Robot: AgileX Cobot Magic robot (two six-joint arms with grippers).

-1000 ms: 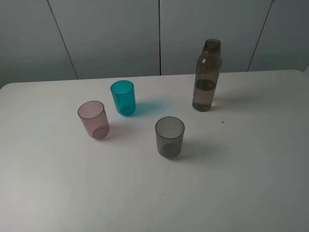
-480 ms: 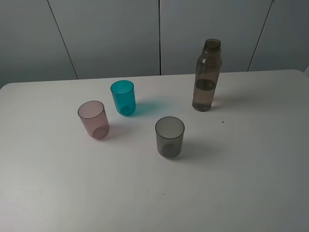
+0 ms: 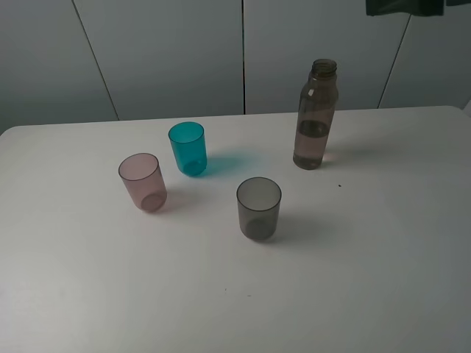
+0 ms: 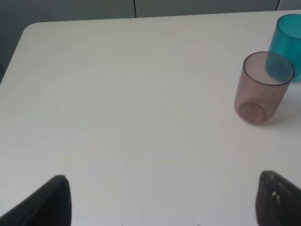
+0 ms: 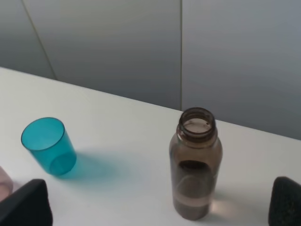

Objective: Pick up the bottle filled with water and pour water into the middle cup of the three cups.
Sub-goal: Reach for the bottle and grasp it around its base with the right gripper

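Note:
The smoky brown-grey bottle (image 3: 315, 118) stands upright and uncapped at the back right of the white table (image 3: 383, 279), part full of water. The teal-blue middle cup (image 3: 188, 148) stands between the pale pink cup (image 3: 143, 182) and the smoky grey cup (image 3: 258, 208). My right gripper (image 5: 156, 207) is open and empty, with the bottle (image 5: 195, 165) and teal cup (image 5: 49, 146) ahead of it. A dark part of an arm (image 3: 406, 6) shows at the top edge, above and to the right of the bottle. My left gripper (image 4: 164, 202) is open and empty over the table, apart from the pink cup (image 4: 263, 88).
Grey wall panels (image 3: 169, 51) rise behind the table's back edge. The teal cup (image 4: 288, 44) shows behind the pink cup in the left wrist view. The table's left corner (image 4: 28, 30) is in view there.
A dark part of an arm has come into the exterior view at the top right edge. The bottle and the three cups have not moved.

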